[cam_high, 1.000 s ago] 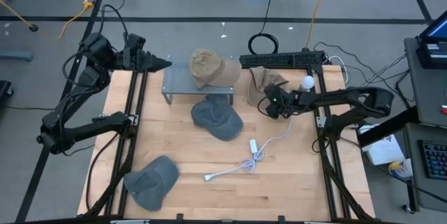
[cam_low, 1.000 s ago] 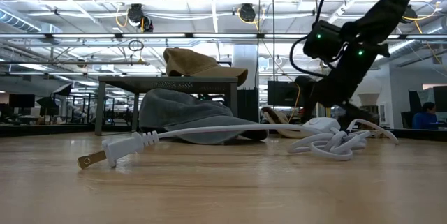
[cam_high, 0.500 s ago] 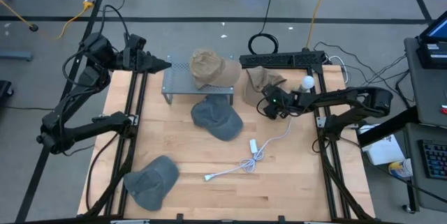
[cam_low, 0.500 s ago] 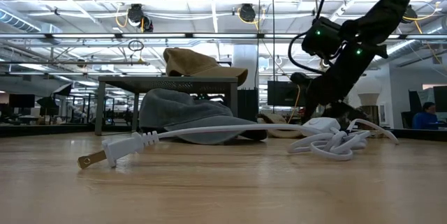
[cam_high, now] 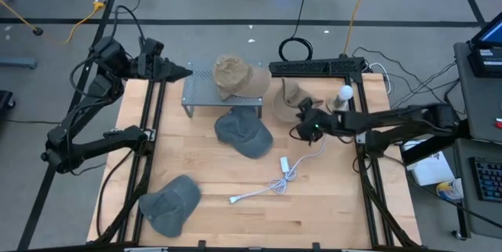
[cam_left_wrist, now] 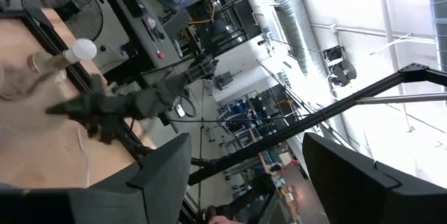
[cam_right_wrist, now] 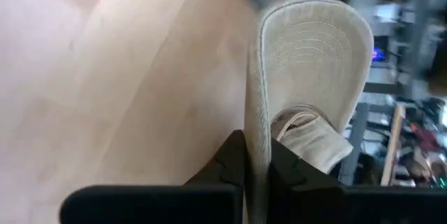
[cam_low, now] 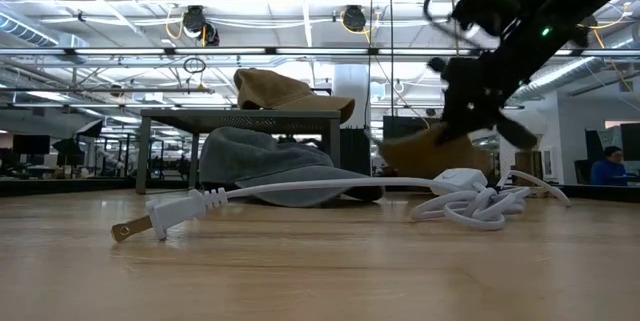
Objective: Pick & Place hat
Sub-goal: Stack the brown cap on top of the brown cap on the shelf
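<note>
A tan hat (cam_high: 287, 95) is at the table's far right, with my right gripper (cam_high: 303, 120) shut on it; the low view shows it hanging as a tan mass (cam_low: 428, 151) below the gripper (cam_low: 470, 96). A second tan hat (cam_high: 238, 75) sits on a small metal rack (cam_high: 200, 89). One grey hat (cam_high: 244, 133) lies in front of the rack, another (cam_high: 172, 202) near the front left. My left gripper (cam_high: 183, 71) waits open, raised at the far left, its fingers (cam_left_wrist: 167, 175) wide apart around nothing. My right gripper pinches the tan hat's brim edge (cam_right_wrist: 259, 137) between its two fingers (cam_right_wrist: 234, 158). The fingers slant down from the table's right side. The brim (cam_right_wrist: 314, 49) stands on edge beyond the fingers and the hat is raised; whether it is clear of the table I cannot tell.
A white power cord with plug (cam_high: 280, 177) lies coiled on the table's middle right, close under the right arm. A black power strip (cam_high: 318, 66) runs along the far edge. A white bulb-shaped thing (cam_high: 345, 93) stands by the right rail.
My right gripper has shut on the tan hat's brim, then risen and drawn a little toward the near edge while rolling. The hat, flat on the table before, has come up with it and now hangs tilted under the fingers.
</note>
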You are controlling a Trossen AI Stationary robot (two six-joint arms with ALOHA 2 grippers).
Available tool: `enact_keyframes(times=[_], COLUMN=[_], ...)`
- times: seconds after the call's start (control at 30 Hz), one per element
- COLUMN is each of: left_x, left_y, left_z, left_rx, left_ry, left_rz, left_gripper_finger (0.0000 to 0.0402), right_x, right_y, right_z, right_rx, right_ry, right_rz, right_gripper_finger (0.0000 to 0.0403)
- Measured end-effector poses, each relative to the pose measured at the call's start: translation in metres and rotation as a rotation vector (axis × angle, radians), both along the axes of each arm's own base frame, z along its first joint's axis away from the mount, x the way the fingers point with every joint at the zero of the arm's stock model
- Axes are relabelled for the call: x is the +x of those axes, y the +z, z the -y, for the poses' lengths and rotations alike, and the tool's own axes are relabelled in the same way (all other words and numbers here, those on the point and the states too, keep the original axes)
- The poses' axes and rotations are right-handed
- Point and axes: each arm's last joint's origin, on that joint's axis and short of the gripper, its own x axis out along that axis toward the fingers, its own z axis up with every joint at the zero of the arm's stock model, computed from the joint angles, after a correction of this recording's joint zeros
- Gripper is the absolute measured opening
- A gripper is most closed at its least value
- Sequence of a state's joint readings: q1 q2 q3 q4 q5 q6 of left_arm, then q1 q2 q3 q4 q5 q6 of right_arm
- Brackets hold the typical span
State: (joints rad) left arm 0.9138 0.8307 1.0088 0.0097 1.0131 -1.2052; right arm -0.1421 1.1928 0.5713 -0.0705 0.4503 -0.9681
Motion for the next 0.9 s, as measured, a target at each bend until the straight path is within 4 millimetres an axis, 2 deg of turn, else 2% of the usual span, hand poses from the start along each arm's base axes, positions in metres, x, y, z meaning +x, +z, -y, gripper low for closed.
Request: enact_keyframes(times=[0.27, 0.5, 0.6, 0.77, 0.9], left_x=[-0.001, -0.004, -0.005, -0.005, -0.006], left_y=[0.008, 0.020, 0.023, 0.026, 0.026], left_z=[0.001, 0.003, 0.003, 0.004, 0.004], left_rx=[0.072, 0.169, 0.200, 0.221, 0.230], left_ry=[0.024, 0.070, 0.087, 0.093, 0.092], left_rz=[0.061, 0.162, 0.198, 0.219, 0.223], left_gripper_finger=[0.0284, 0.0268, 0.0263, 0.0262, 0.0271], right_x=[-0.012, -0.018, -0.017, -0.013, -0.018], right_y=[0.032, 0.052, 0.063, 0.091, 0.116], right_z=[-0.041, -0.066, -0.075, -0.089, -0.093], right_rx=[0.006, 0.038, 0.095, 0.235, 0.309], right_ry=[-0.138, -0.319, -0.365, -0.375, -0.406], right_rz=[0.307, 0.583, 0.743, 1.045, 1.260], right_gripper_finger=[0.0008, 0.0008, 0.0008, 0.0008, 0.0008])
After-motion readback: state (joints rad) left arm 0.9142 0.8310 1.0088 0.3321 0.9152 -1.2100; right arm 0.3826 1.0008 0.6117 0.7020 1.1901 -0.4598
